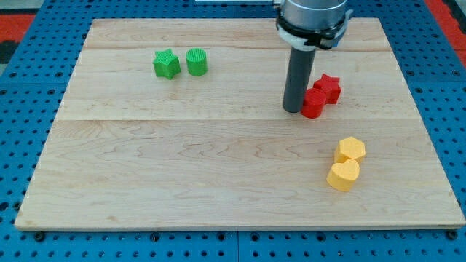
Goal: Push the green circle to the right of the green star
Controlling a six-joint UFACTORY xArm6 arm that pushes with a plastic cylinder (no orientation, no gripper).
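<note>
Green circle (196, 62) sits just right of the green star (166, 64), upper left; my tip (293, 110), no gripper fitted, touches the red cylinder (314, 102).

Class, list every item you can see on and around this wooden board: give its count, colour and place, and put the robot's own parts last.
green star: 1, green, upper left of the board
green circle: 1, green, just right of the green star
red star: 1, red, upper right
red block: 1, red, shape unclear, touching the red star's lower left
yellow hexagon: 1, yellow, lower right
yellow heart: 1, yellow, just below the hexagon
board: 1, pale wood, on a blue pegboard
my tip: 1, dark rod end, at the red block's left side
</note>
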